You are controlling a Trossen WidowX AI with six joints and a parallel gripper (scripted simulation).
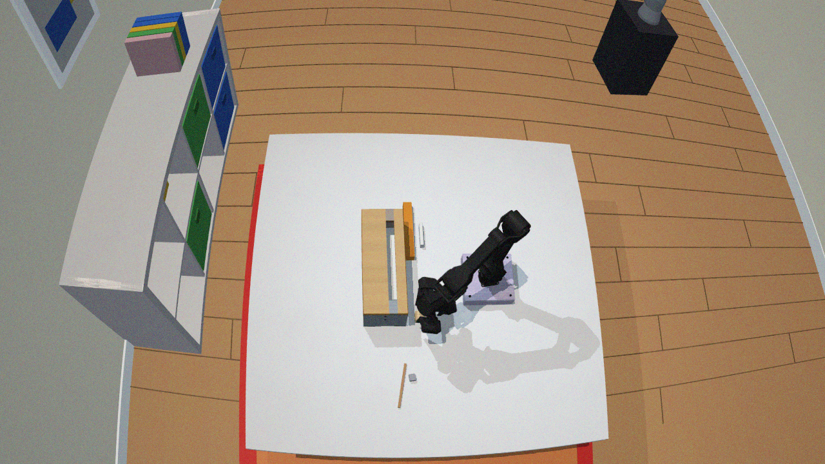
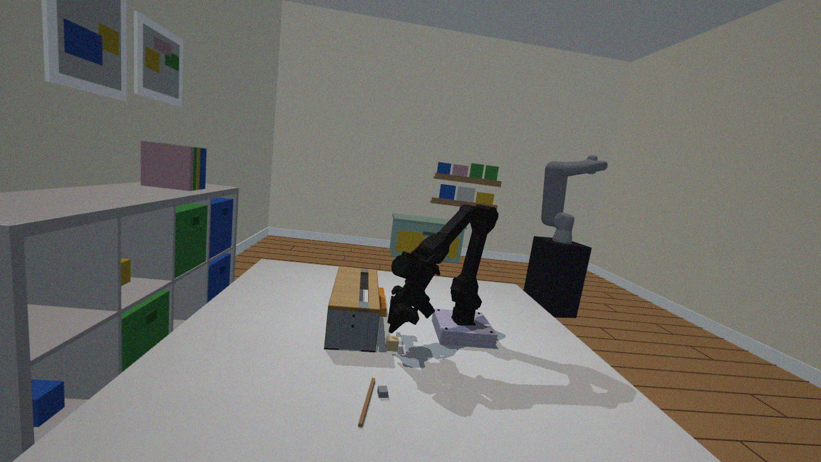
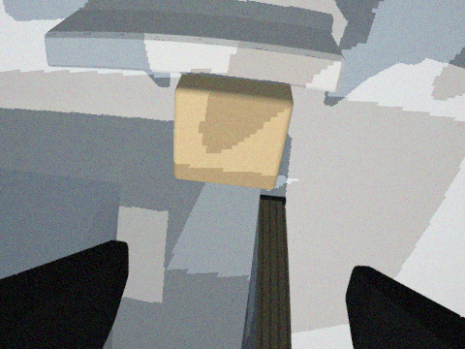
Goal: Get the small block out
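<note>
Tabletop (image 1: 317, 173) (image 2: 229, 356) (image 3: 441, 252) bears squarish block (image 1: 417, 316) (image 2: 392, 343) (image 3: 232, 136), aligned with white strip (image 2: 401, 344) (image 3: 194, 54).

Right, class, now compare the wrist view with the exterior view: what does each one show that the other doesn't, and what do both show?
Only the wrist view: the gap between the gripper's two open fingertips, with the tan block's broad face ahead of it.

Only the exterior view: the box's wooden top, the thin wooden stick and small grey cube on the table, and the arm's lilac base.

Both: the tan block outside the box, and the gripper, not holding it.
</note>
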